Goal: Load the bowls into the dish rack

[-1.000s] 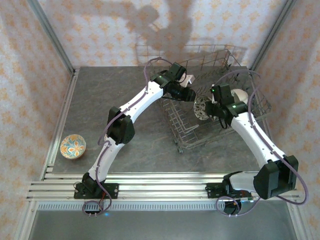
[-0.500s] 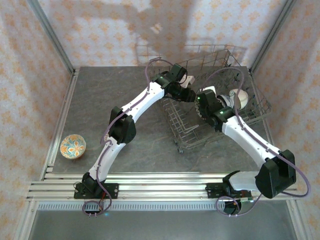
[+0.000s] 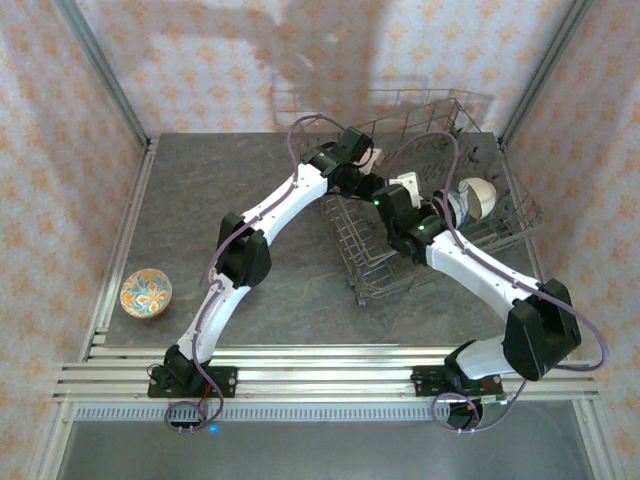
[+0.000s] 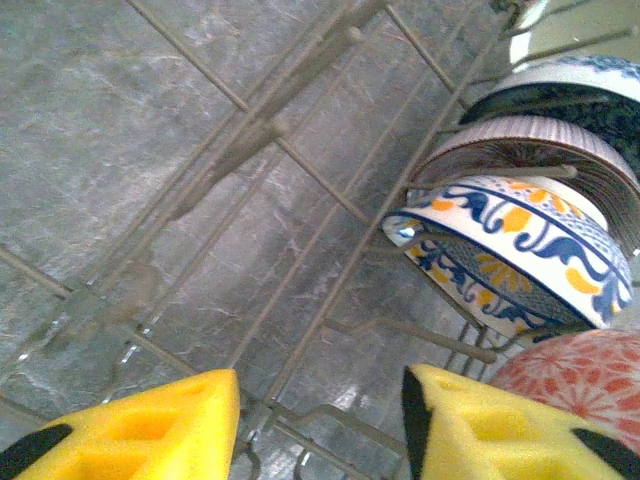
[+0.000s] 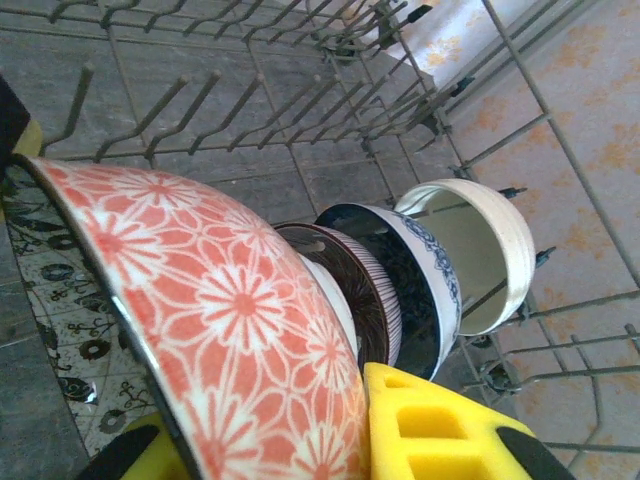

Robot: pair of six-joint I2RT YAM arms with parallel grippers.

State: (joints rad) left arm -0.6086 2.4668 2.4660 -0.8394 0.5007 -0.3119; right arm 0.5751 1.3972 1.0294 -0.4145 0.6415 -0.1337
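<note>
Just beside the blue-and-yellow bowl (image 4: 510, 250), perhaps touching it, the red-flowered bowl (image 5: 220, 330) is clamped on edge by the right gripper (image 5: 285, 440).

On the grey tabletop (image 3: 200, 200) the dish rack (image 3: 380, 270) stands at the far right, and both arms reach into it, the left arm (image 3: 285, 200) from the near left and the right arm (image 3: 480, 265) bent back from the near right, their wrists close together over its left half. A cream bowl (image 3: 480, 196) stands on edge by the rack's right side, with what may be another bowl's darker rim just beside it. An orange patterned bowl (image 3: 146, 292) sits on the tabletop at the near left, well apart from the rack.
</note>
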